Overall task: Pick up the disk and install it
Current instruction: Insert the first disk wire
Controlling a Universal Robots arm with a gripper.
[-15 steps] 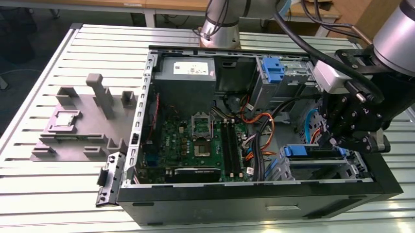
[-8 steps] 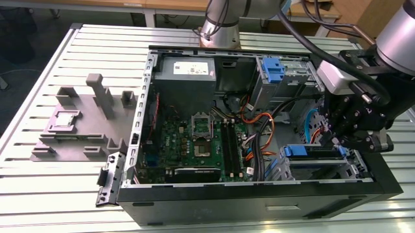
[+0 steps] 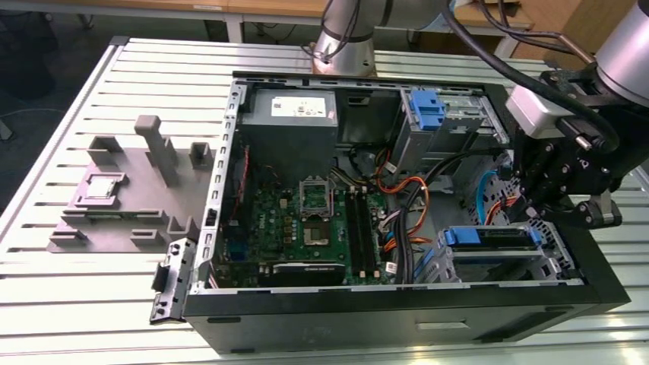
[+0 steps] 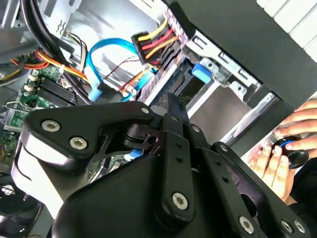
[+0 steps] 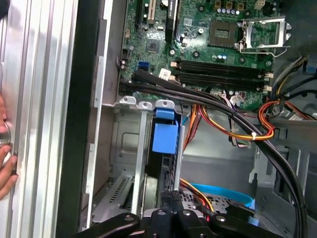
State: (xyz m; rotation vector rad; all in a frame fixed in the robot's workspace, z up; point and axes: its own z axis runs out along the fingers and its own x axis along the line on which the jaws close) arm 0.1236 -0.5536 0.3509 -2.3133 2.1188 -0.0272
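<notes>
At the install step, judging by the disk (image 3: 492,237) already lodged in the drive cage (image 3: 507,268) at a corner of the computer case (image 3: 406,313), blue tab outward. Hovering just beside it with the gripper (image 4: 172,106), fingers (image 4: 173,118) clenched together on nothing. Seating it fully likely calls for a square push along the cage rails, clear of the orange cables (image 5: 237,134). Counted: one disk, one empty blue caddy (image 3: 427,110) in the far bay, one gripper, one person's hand (image 4: 280,151) outside the case.

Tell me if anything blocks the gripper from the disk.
Nothing visible does. In the first wrist view the gripper is right at the disk in the drive cage; the orange cables run beside it.
</notes>
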